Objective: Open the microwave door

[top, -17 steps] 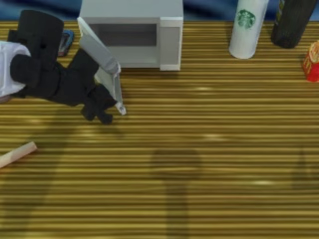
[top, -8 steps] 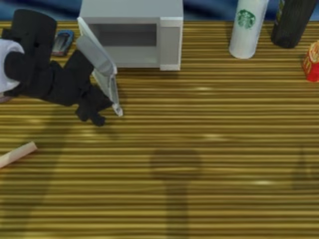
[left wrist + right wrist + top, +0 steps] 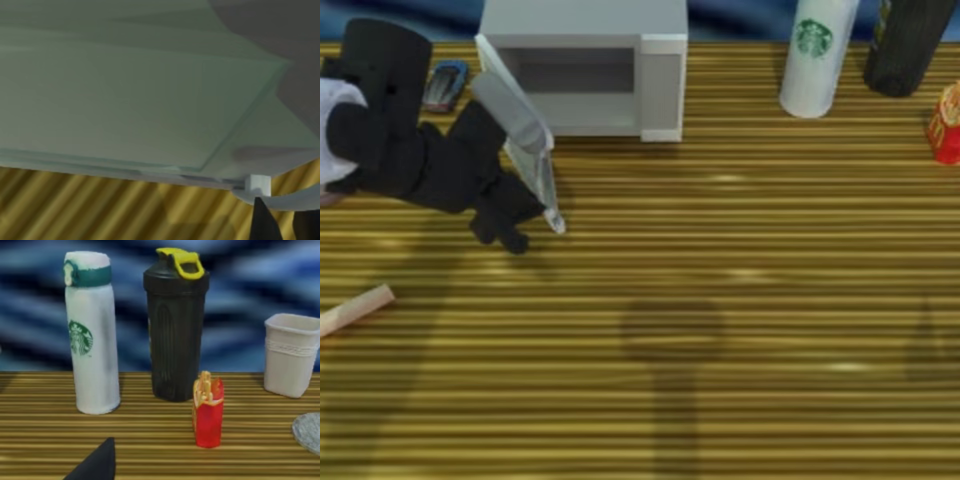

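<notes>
Grey-white microwave [image 3: 620,75], translucent-windowed microwave door [image 3: 520,130] ajar, dark cavity exposed

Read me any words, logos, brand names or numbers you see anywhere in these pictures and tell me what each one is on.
No readable words or numbers anywhere.
White tumbler: a round green logo with a figure inside, no legible lettering.
Black shaker bottle: no text visible.
Red fries carton: a yellow "M" logo on its side.
Microwave and its control strip: plain, no labels.
Microwave door: blank.
</notes>
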Controlling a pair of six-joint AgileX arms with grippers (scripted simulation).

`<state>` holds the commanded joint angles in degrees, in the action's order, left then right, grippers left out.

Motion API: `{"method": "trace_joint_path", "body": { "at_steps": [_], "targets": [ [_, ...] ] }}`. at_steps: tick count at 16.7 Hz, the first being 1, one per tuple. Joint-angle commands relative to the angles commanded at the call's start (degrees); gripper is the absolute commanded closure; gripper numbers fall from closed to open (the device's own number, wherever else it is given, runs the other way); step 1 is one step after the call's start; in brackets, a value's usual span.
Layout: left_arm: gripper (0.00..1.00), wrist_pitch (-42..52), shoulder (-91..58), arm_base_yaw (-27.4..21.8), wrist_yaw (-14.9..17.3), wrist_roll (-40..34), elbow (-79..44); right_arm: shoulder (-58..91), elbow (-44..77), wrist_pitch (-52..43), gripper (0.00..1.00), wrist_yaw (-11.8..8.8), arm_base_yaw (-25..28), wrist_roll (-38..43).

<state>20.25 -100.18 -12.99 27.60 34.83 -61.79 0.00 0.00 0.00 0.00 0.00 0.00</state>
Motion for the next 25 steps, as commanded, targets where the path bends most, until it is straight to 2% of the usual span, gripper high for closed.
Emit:
{"method": "trace_joint_path", "body": {
  "at_steps": [17, 25],
  "targets": [
    [1.00, 0.00, 0.00, 0.00, 0.00, 0.00, 0.00, 0.00, 0.00, 0.00, 0.00, 0.00, 0.00, 0.00],
    [1.00, 2.22, -0.29, 1.44, 2.20, 4.13, -0.87, 0.00, 0.00, 0.00, 0.00, 0.00, 0.00, 0.00]
  ]
}}
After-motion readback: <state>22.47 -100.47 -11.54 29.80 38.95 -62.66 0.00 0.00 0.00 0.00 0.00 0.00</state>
